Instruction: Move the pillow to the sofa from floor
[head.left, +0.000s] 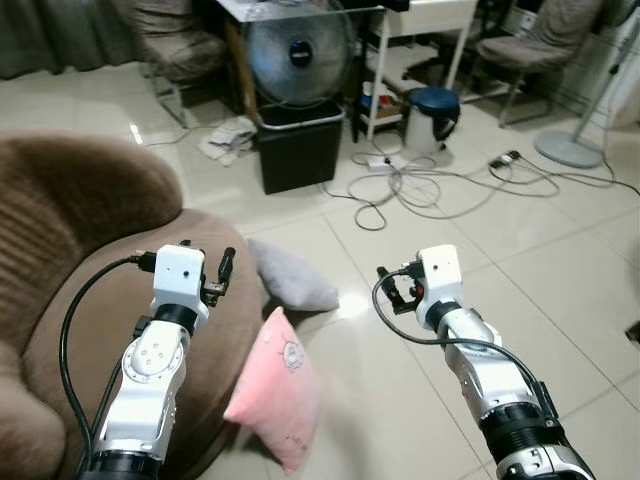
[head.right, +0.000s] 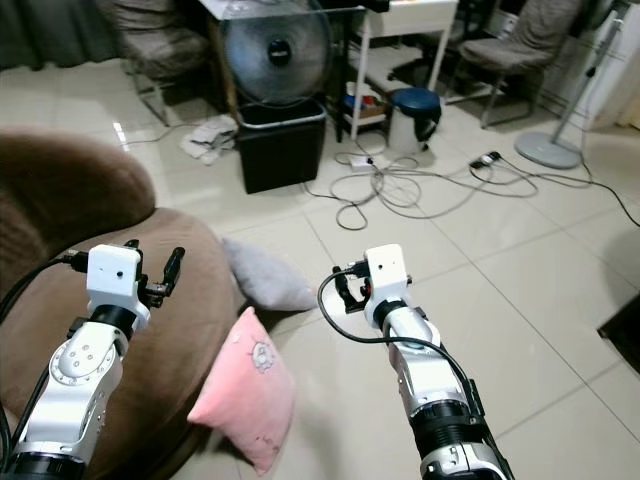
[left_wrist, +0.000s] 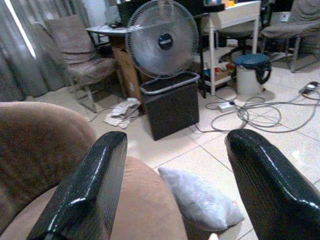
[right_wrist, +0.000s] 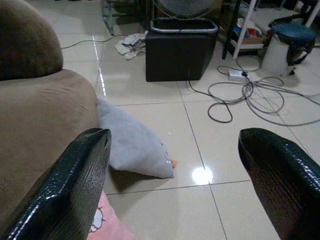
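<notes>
1. The job has not really started. Two pillows are on the floor (head.left: 560, 300), and no pillow is on the brown sofa (head.left: 90, 260) yet.
2. The pink pillow (head.left: 275, 390) leans against the front of the sofa. It stands on one corner, with another corner pointing up. Its long side runs up and down, tipped a bit.
3. The grey pillow (head.left: 290, 275) lies on the floor just behind the pink one, right beside the sofa. Its long side runs along the floor, from the sofa out toward the open floor, where it ends in a point.
4. I cannot tell which pillow the job means. The pink one is closer to the robot.
5. The left tool (head.left: 207, 270) hangs above the sofa edge. Its two black fingers (left_wrist: 90, 185) are spread wide, with nothing in them.
6. The right tool (head.left: 397, 288) hangs above the bare floor, near the pillows but not touching them. Its fingers (right_wrist: 75, 185) are wide apart too and hold nothing.
7. What is left, I think: reach down, grab a pillow, lift it, and put it on the sofa seat.
8. Farther back stand a fan (head.left: 298, 50) on a black box (head.left: 300, 150), and cables (head.left: 440, 185) lie on the floor.
</notes>
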